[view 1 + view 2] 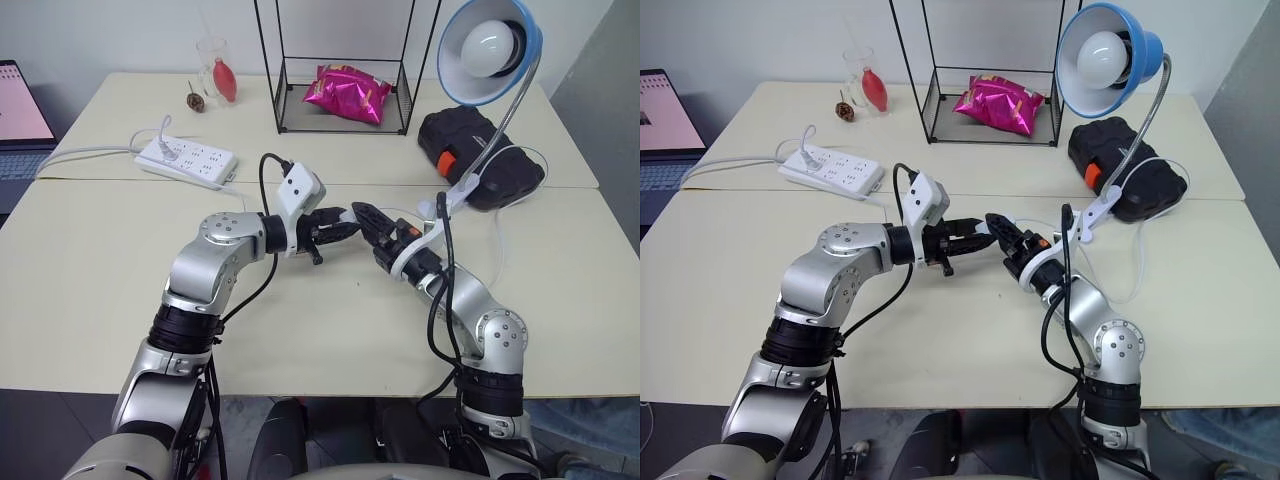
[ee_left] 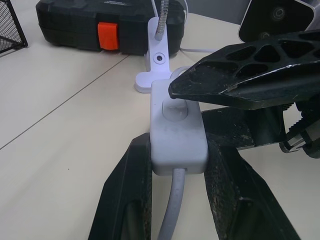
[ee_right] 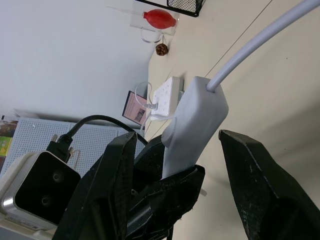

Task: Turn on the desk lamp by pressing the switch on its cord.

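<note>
The desk lamp (image 1: 490,45), with its blue-rimmed shade and white bulb, stands at the back right on a silver gooseneck, and its white clamp (image 2: 159,62) rests on the table. The bulb does not glow. My left gripper (image 1: 343,229) is shut on the white switch (image 2: 177,130) and holds it well above the table centre. The cord (image 2: 171,210) leaves the switch between the left fingers. My right gripper (image 3: 178,136) straddles the switch from the other side with its jaws apart. One of its fingertips (image 2: 200,82) stands off the rocker, and the other stands off the body.
A white power strip (image 1: 187,160) lies at the back left. A black case (image 1: 480,150) with an orange latch sits behind the clamp. A wire rack (image 1: 345,120) holds a pink bag. A laptop (image 1: 20,115) is at the far left, near a glass (image 1: 212,60).
</note>
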